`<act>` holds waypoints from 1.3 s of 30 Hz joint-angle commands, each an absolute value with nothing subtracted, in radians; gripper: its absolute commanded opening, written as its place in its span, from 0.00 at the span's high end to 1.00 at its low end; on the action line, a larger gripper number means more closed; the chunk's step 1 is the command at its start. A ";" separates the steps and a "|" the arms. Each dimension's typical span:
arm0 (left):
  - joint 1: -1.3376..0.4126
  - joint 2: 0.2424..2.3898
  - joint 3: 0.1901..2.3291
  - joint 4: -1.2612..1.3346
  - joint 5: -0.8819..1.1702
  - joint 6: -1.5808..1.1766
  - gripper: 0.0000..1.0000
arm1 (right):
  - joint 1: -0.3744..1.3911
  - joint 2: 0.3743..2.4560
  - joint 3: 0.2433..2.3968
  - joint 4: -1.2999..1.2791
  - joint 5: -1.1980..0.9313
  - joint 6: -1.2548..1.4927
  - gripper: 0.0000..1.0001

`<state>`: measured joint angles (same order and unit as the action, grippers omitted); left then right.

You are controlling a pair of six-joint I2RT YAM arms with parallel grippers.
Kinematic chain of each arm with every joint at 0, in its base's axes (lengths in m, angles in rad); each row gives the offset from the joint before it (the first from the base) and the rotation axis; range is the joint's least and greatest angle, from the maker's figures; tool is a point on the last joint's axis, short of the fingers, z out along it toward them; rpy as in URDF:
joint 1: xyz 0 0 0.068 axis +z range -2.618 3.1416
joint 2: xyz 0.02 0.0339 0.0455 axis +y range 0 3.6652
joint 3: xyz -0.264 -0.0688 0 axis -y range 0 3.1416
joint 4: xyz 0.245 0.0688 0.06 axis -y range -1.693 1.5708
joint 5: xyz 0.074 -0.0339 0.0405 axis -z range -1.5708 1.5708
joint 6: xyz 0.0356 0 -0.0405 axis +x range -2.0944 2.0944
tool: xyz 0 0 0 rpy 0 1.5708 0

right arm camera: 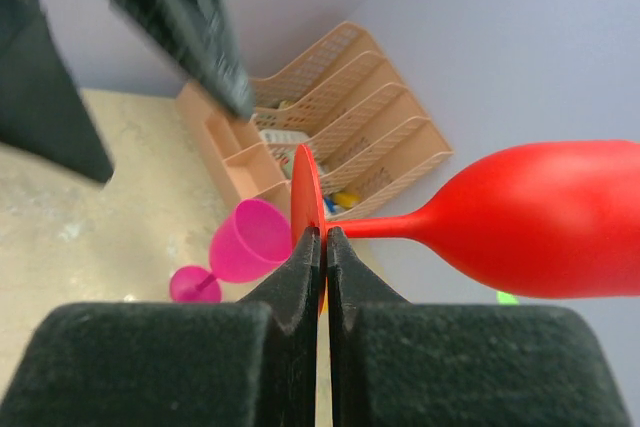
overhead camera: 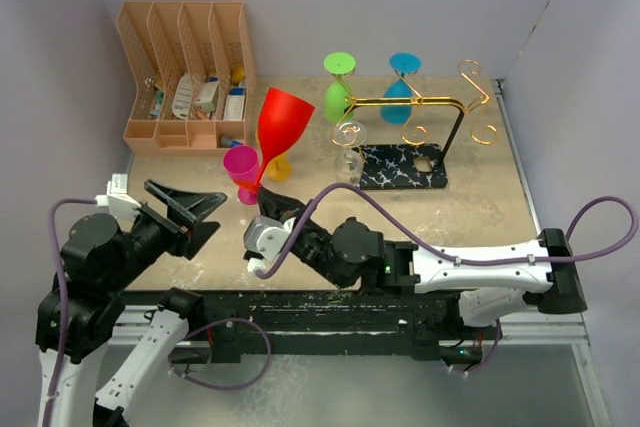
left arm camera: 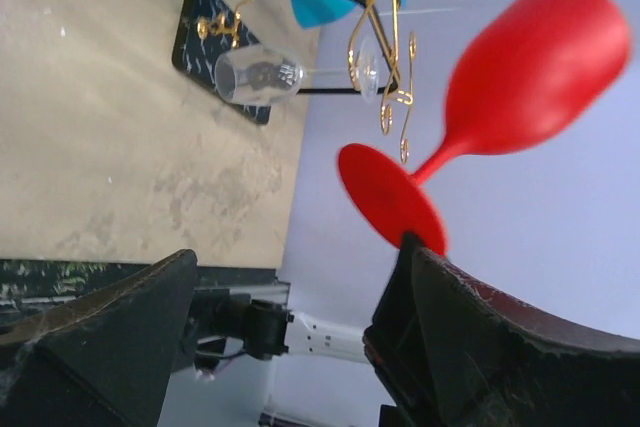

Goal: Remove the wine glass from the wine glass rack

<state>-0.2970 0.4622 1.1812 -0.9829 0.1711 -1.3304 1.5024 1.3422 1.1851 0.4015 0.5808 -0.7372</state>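
The gold wire wine glass rack (overhead camera: 440,102) stands on its black marbled base (overhead camera: 402,165) at the back right. A green glass (overhead camera: 337,97), a blue glass (overhead camera: 400,97) and a clear glass (overhead camera: 350,147) hang from it. My right gripper (overhead camera: 267,197) is shut on the round foot of a red wine glass (overhead camera: 283,125) and holds it off the rack, left of it, above the table. The right wrist view shows the jaws (right arm camera: 318,232) pinching the foot edge-on, bowl (right arm camera: 540,222) to the right. My left gripper (overhead camera: 185,212) is open and empty.
A pink glass (overhead camera: 243,169) stands on the table just under the red one. An orange slotted file organiser (overhead camera: 188,72) with small items stands at the back left. The left wrist view shows the rack (left arm camera: 385,57) and the clear glass (left arm camera: 260,75).
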 commanded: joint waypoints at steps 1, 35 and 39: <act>-0.302 0.425 1.093 -0.842 0.308 -1.474 0.10 | 1.534 1.352 1.161 0.698 0.646 -0.881 1.00; -0.302 0.299 0.906 -0.752 0.282 -1.645 0.48 | 1.658 1.431 1.049 0.760 0.597 -0.931 1.00; -0.302 0.281 0.885 -0.726 0.290 -1.656 0.71 | 1.660 1.438 1.045 0.759 0.598 -0.931 1.00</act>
